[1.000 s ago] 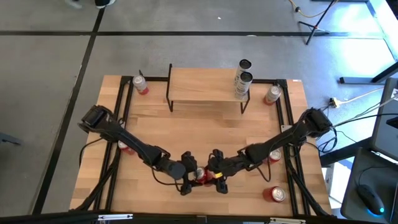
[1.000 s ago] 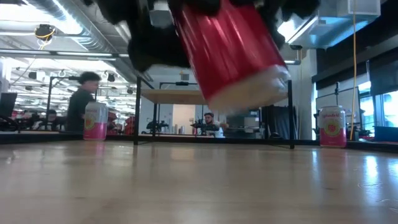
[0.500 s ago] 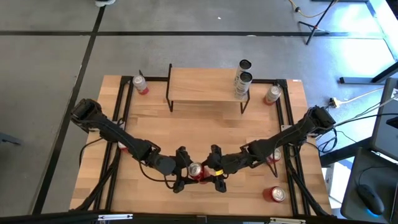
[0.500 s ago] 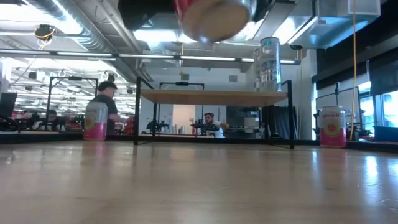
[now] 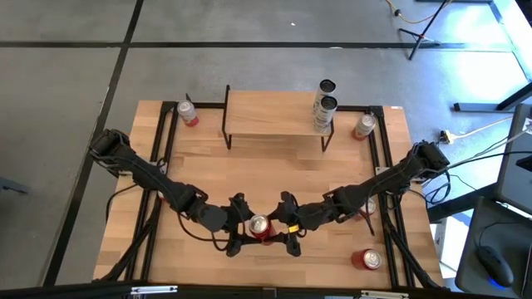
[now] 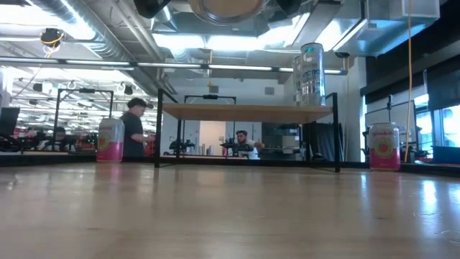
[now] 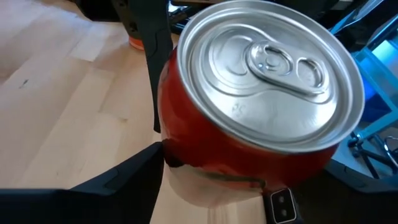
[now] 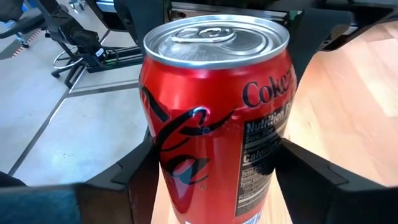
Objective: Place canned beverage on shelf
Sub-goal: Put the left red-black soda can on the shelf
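Note:
A red cola can (image 5: 260, 225) hangs upright above the near middle of the table, between my two grippers; only its underside (image 6: 223, 6) shows in the low view. My right gripper (image 5: 281, 224) is shut on it from the right. My left gripper (image 5: 242, 224) is open just left of the can, one finger (image 7: 134, 174) close beside the can's lower wall; I cannot tell whether it touches. The shelf (image 5: 274, 112) stands at the far middle on thin black legs, with a silver can (image 5: 324, 106) standing on its right end. My right gripper pinches the can's side wall, around mid-height (image 8: 163, 163), between its two fingers (image 8: 127, 177), one on each side. The fingers come level from the table's right. The can is upright, top up, lifted clear of the table.
Pink cans stand on the table at the shelf's left (image 5: 189, 113) and right (image 5: 363, 126). Red cans lie near the right rail (image 5: 367, 259) and under each arm (image 5: 169, 196). Black frame rails run along both table sides. People show in the room behind.
The red can has gone from tilted and low to upright and higher, near the top of the low view. My left gripper has stayed beside the can and risen with it. My right gripper has stayed at the can and risen with it.

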Robot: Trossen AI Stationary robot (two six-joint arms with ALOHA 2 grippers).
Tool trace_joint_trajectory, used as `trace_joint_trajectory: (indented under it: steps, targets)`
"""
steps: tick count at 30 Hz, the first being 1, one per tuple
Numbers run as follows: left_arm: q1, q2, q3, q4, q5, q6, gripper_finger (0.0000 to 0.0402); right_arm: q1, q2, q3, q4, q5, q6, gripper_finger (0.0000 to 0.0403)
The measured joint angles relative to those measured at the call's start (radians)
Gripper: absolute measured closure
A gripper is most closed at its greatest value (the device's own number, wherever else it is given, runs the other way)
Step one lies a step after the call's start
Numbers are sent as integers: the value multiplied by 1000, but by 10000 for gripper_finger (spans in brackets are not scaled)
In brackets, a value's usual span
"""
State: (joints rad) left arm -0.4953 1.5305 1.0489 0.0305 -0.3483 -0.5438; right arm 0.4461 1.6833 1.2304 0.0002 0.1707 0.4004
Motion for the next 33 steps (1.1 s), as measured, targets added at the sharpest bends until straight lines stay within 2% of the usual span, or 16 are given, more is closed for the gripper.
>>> trace_joint_trajectory:
  steps: [5, 13, 23, 30, 33]
  targets:
    - [0, -3, 0, -15, 4, -3, 147, -1, -1, 0, 2, 1, 1, 121]
    - [9, -4, 4, 1, -2, -23, 150, -5, -53, -1, -37, 14, -1, 67]
    - [43, -51, 4, -22, 11, -3, 152, -11, -178, 0, -169, 54, -15, 61]
    - [94, -135, 8, -39, 11, 30, 152, -9, -364, 0, -296, 91, -1, 61]
    - [129, -148, 54, -124, 1, 49, 152, -9, -454, 0, -368, 89, 0, 61]
